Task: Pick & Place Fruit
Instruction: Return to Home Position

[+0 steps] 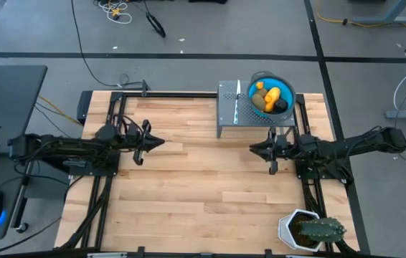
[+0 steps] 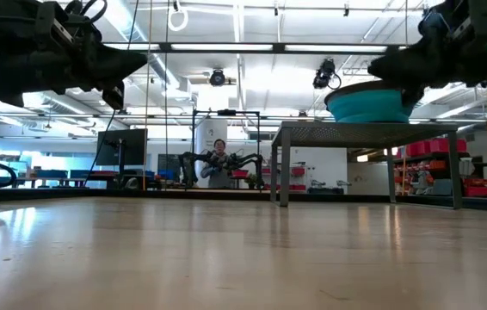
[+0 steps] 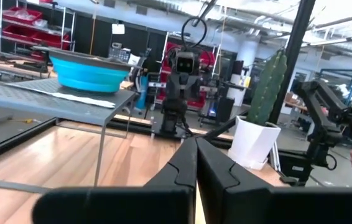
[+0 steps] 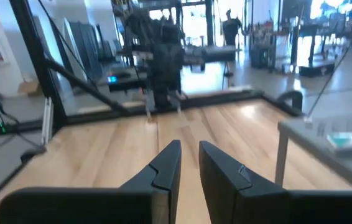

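The fruit (image 1: 270,97) lies in the round blue bowl (image 1: 288,89): yellow, olive and near-black pieces show in the high view. The bowl stands on a grey perforated metal stand (image 1: 230,111) at the table's far right, with a thin silvery-white stick (image 1: 238,101) beside it. In the low view only the bowl (image 2: 368,103) shows on the stand (image 2: 364,131); the fruit is hidden. My left gripper (image 1: 157,142) hovers shut over the table's left half. My right gripper (image 1: 255,148) hovers just near of the stand, its fingers (image 4: 189,149) a narrow gap apart, on nothing.
A cactus in a white pot (image 1: 309,230) stands at the table's near right corner. A black frame (image 1: 189,94) runs along the table's far edge. The wooden table (image 1: 203,186) lies bare between the arms. A person (image 2: 218,164) shows far behind the table.
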`<state>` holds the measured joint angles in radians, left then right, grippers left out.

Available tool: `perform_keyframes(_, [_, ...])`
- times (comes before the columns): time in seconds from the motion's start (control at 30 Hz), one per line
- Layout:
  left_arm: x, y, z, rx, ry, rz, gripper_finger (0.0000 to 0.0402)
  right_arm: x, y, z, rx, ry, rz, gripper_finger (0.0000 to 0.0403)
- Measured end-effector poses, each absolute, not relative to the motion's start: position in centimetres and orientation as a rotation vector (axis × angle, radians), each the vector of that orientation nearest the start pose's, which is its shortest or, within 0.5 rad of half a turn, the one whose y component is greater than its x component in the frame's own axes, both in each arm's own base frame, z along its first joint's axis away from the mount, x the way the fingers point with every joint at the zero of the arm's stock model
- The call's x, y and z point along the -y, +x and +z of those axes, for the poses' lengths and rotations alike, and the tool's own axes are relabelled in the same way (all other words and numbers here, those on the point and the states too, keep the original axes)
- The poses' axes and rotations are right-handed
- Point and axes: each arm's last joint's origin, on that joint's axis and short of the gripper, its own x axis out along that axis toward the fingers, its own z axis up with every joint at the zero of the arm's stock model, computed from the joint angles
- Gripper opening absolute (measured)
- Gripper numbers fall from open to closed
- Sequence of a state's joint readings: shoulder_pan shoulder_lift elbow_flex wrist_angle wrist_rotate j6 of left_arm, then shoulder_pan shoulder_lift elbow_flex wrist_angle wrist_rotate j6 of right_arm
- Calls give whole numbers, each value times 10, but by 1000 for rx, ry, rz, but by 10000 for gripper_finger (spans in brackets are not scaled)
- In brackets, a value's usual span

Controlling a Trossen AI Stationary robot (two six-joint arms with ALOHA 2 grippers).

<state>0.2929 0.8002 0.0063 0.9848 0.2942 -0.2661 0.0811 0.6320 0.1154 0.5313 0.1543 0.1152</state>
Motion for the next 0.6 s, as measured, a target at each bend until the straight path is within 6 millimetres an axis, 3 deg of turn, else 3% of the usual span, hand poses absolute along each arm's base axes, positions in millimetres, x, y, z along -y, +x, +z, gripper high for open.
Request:
perform_keyframes(0.4, [-15,138,175,124,-165,61,2,-5,141,174,-79,144,-153,45])
perform_keyframes(0.6, [-9,130,179,139,-142,51,1,-5,139,179,-42,129,-147,25])
